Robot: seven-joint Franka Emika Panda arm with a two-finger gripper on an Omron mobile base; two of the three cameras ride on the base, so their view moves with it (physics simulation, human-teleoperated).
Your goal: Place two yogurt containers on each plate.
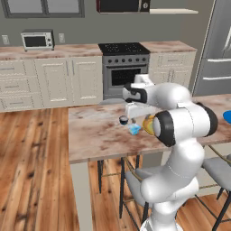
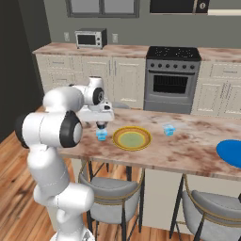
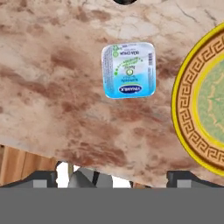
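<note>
We see a pale-blue yogurt cup with a square, round-cornered foil lid printed in blue and green, standing on the marbled brown counter just beside the yellow-rimmed plate, apart from its rim. That plate has a patterned orange-brown band and a greenish centre, and it lies bare. A dark round cup sits close to the blue one. Another pale-blue cup stands on the far side of the yellow plate, and the blue plate lies well apart toward the counter's end.

Our arm bends forward over the counter's near edge, wrist turned down, with the hand hanging above the first pale-blue cup. Its fingers are spread wide, holding nothing.

Stools stand under the counter edge. Behind are a stove, white cabinets and a microwave. Nothing lies between the hand and the cup.
</note>
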